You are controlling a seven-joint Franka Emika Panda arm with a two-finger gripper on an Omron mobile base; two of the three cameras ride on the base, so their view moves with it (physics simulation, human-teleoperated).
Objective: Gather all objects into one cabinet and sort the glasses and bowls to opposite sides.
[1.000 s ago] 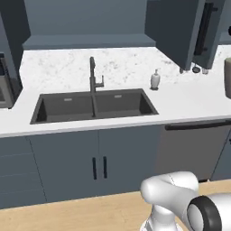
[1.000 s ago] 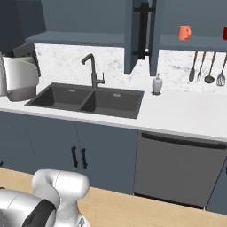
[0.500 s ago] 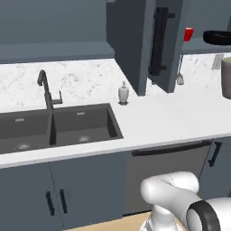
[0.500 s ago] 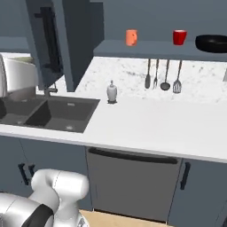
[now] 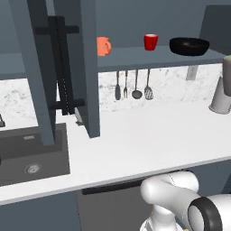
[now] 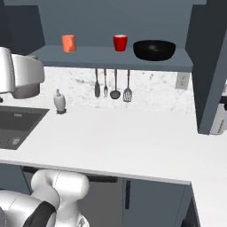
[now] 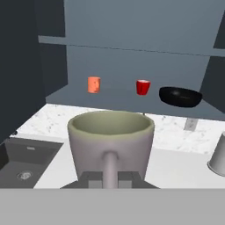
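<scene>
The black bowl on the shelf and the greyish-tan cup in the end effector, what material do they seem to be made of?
The black bowl looks like glazed ceramic or glossy plastic: light glints on its rim. The greyish-tan cup, held in the end effector, looks like matte stoneware or unglazed ceramic: dull, even surface with thick walls and no reflections. Being rendered, neither can be told for sure.

On the cabinet shelf (image 5: pixel 135 57) stand an orange cup (image 5: pixel 103 46) at left, a red cup (image 5: pixel 150 42) in the middle and a black bowl (image 5: pixel 189 45) at right. An open door (image 5: pixel 67 67) hangs left; utensils (image 5: pixel 133 85) hang below.
</scene>
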